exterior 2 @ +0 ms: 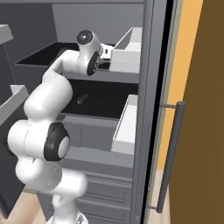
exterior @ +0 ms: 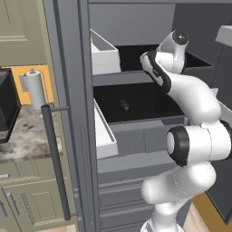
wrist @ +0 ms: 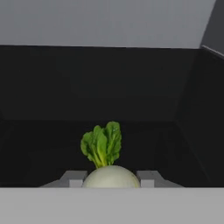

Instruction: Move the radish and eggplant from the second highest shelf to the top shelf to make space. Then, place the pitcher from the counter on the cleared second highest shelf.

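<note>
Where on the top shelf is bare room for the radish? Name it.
Ahead of the hand shut on the radish, the top shelf lies bare to its dark back and side walls. The eggplant sits on the second highest shelf.

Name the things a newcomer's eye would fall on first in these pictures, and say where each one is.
The big white arm stands before the open fridge, reaching onto the top shelf. In the hand view, a pale round radish with green leaves sits between the gripper's fingers, against the black shelf. The small dark eggplant lies alone on the second highest shelf below.
</note>
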Controlling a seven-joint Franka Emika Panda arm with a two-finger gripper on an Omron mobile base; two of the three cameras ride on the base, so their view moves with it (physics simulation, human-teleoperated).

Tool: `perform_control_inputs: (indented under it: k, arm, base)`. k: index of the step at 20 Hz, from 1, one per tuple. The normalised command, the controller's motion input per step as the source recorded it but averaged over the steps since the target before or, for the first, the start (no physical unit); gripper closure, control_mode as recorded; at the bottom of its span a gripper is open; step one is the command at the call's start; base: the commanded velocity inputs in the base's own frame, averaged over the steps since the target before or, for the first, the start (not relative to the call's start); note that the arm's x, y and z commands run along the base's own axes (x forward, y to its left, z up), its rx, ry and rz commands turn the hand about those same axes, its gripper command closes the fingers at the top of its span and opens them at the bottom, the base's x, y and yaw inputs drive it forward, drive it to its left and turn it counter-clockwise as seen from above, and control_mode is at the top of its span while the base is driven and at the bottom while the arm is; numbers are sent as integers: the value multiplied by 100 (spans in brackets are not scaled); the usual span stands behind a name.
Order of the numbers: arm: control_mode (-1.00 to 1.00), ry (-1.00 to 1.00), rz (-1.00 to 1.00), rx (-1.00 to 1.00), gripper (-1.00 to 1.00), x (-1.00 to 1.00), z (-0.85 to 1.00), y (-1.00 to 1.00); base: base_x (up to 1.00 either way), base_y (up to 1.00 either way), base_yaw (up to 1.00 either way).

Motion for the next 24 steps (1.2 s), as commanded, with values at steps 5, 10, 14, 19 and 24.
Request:
perform_control_inputs:
  k: [5,10,14,19,24]
  arm:
    - [-100,0,0,1,100,89,-2,-7]
    - [-100,0,0,0,100,80,-6,-3]
    - [-100,-2,0,0,100,12,-45,0]
    - [-100,-9,0,0,-100,0,-37,0]
    - [-100,-10,0,0,-100,-7,-20,0]
  base:
    - [0,0,0]
    - [0,0,0]
    - [0,0,0]
    - [0,0,0]
    - [0,0,0]
